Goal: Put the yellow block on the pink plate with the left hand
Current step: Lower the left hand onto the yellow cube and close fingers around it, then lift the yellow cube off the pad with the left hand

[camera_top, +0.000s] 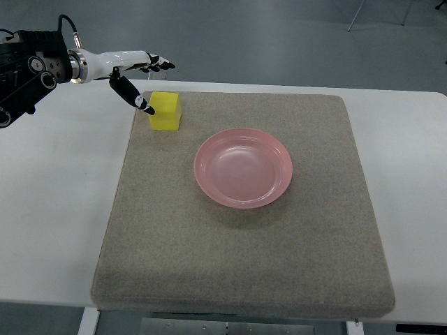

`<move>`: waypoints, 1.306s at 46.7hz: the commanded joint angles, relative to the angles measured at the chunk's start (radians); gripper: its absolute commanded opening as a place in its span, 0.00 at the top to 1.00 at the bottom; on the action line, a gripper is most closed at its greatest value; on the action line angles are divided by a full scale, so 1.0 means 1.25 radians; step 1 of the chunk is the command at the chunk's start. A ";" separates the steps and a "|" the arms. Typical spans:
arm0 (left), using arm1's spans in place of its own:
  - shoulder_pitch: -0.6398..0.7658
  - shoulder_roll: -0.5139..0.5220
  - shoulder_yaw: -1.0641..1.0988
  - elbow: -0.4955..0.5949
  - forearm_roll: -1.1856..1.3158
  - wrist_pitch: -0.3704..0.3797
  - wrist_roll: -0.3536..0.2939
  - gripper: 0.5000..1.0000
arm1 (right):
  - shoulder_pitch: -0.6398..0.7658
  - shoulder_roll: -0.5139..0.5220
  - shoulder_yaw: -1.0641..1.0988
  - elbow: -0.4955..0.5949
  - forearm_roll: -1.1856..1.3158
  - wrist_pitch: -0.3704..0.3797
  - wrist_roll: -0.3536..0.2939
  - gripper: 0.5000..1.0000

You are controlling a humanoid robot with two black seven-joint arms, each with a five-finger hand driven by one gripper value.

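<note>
The left hand (140,73), fingers spread and empty, thumb by the yellow cube (166,112) near the felt mat's (237,258) far-left corner; glossy round pink plate (243,167) mid-mat.

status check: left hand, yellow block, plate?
Left hand open, thumb beside the yellow block, no grasp yet. Block sits on the mat, apart from the pink plate. Plate empty, path between clear. Right hand out of view.

The left hand (136,70) reaches in from the left over the mat's (209,265) far left corner, thumb tip (147,108) touching (or just beside) the block (166,112). Right of the fingers and nearer, the plate (209,183) rests on the mat, apart from the block.
</note>
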 commanded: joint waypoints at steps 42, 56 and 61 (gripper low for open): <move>0.020 -0.147 0.105 0.173 0.172 0.143 0.001 0.12 | 0.000 0.000 0.000 0.000 0.000 0.000 0.000 0.15; 0.020 -0.149 0.105 0.173 0.174 0.155 0.005 0.45 | 0.000 0.000 0.000 0.000 0.000 0.000 0.000 0.15; 0.020 -0.147 0.104 0.172 0.173 0.157 0.005 0.60 | 0.000 0.000 0.000 0.000 0.000 0.000 0.000 0.15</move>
